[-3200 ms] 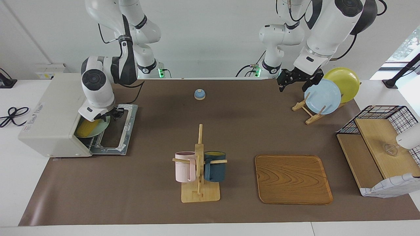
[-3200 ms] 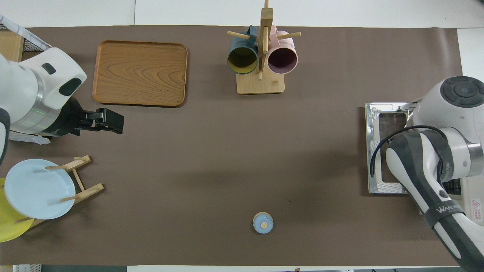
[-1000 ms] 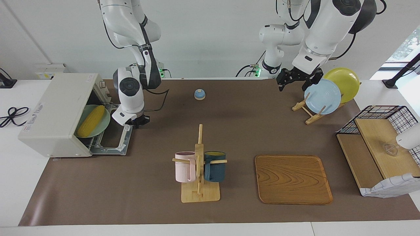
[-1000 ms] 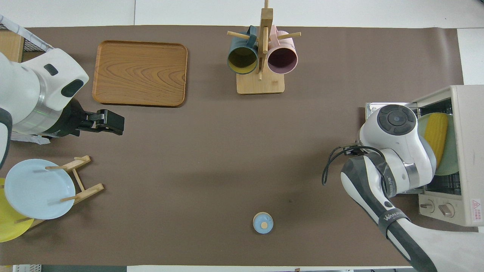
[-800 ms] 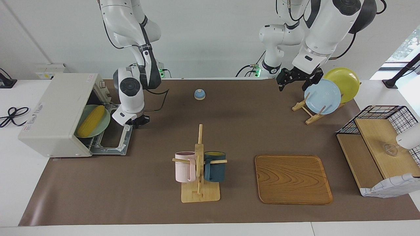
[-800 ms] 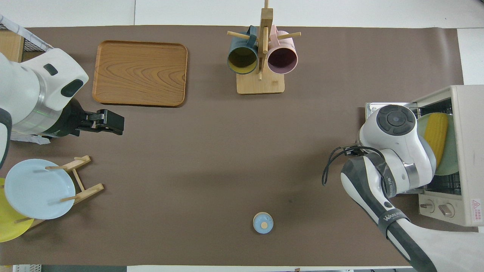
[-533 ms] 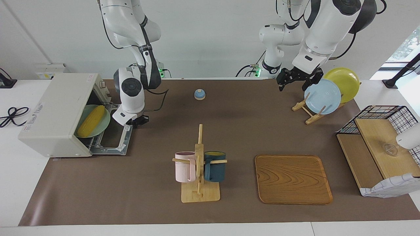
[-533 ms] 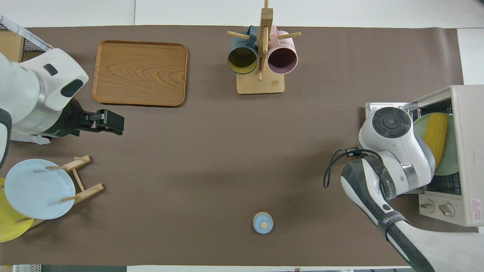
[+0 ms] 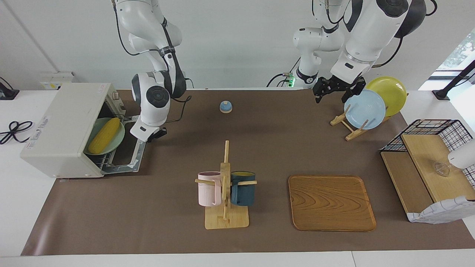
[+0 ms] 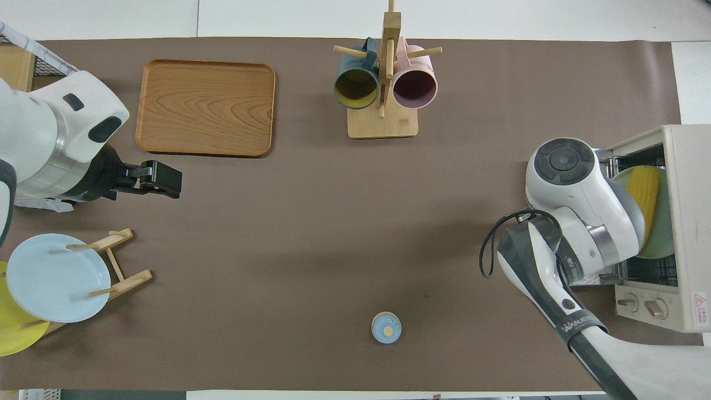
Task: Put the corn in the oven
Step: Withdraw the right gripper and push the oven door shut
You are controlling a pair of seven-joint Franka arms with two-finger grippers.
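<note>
The yellow corn (image 9: 104,135) lies on a pale green plate (image 9: 118,142) on the rack inside the off-white oven (image 9: 59,126) at the right arm's end of the table. The oven door (image 9: 124,157) hangs open and down. The corn also shows in the overhead view (image 10: 644,191), inside the oven (image 10: 689,222). My right gripper (image 9: 156,134) is outside the oven, at the door's outer edge. Whether it touches the handle is not visible. In the overhead view the arm hides it. My left gripper (image 9: 333,94) waits in the air beside the plate rack and also shows in the overhead view (image 10: 166,179).
A mug rack (image 9: 225,185) with a pink and a dark blue mug stands mid-table. A wooden tray (image 9: 331,203) lies beside it. A small blue bell (image 9: 226,106) sits near the robots. A blue plate (image 9: 364,109) and a yellow plate (image 9: 387,94) stand in a rack. A wire shelf (image 9: 430,163) is at the left arm's end.
My right gripper has left the plate with the corn inside the oven and drawn back to the door's outer edge. That edge has shifted slightly toward the oven. The left arm has not moved.
</note>
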